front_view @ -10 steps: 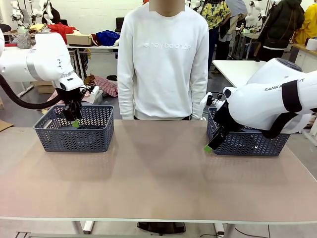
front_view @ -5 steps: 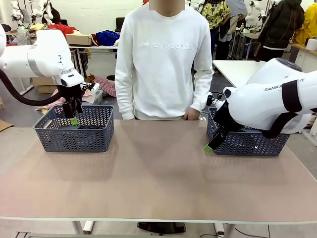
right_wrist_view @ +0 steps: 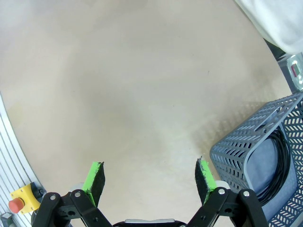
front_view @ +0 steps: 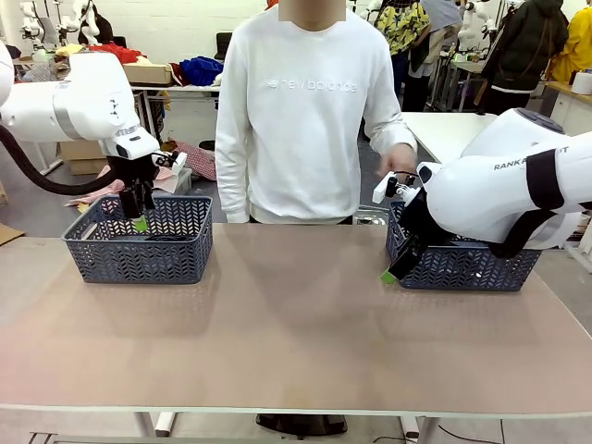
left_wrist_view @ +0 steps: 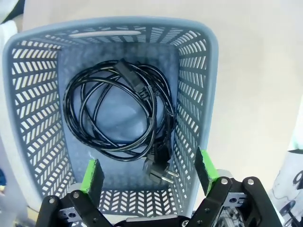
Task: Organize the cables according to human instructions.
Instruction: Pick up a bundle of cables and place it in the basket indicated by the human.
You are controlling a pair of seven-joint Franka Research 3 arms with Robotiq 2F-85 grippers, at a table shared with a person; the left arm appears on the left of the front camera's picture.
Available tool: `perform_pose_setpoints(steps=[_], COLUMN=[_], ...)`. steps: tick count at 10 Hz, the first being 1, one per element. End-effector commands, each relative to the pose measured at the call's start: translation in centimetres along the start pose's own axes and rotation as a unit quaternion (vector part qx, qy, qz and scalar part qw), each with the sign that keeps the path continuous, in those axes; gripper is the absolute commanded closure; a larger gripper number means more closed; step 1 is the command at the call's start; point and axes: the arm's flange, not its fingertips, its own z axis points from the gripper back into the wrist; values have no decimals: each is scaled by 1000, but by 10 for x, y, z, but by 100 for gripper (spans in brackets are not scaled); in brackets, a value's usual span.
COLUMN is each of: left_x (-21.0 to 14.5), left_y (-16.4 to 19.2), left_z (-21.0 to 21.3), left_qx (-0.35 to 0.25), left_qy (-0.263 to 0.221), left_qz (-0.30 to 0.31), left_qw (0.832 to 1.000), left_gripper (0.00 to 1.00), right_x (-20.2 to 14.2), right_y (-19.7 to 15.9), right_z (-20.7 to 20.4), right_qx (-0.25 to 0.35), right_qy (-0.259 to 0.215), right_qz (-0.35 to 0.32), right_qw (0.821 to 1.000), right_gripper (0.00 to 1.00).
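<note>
With both the left gripper (left_wrist_view: 149, 172) and the right gripper (right_wrist_view: 149, 176) wide open and empty, the left should drop straight onto the coiled cables (left_wrist_view: 118, 116) at 12 o'clock in the left basket (left_wrist_view: 208, 94), pinching several strands together.

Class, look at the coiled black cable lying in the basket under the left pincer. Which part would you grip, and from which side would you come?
Probably from straight above. The cable lies flat on the floor of the basket, whose walls block any sideways approach. Grip across the bundled strands on the coil's side near the plug, where several loops run together. The left pincer hangs open above it.
</note>
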Motion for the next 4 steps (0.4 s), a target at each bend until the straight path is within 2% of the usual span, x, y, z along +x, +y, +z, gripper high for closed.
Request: perform_pose_setpoints(steps=[1, 4], left_x=[-2, -2], left_y=[0, 0], left_z=[-2, -2], left_qx=[4, 4], left_qy=[0, 0], left_qz=[-10, -10], left_qw=[1000, 1000], left_gripper=[0, 0], right_x=[1, 1], right_y=[-1, -1], right_z=[1, 1], right_qx=[-3, -3], right_qy=[2, 2], right_qz=[1, 1], right_qw=[1000, 1000], right_gripper=[0, 0])
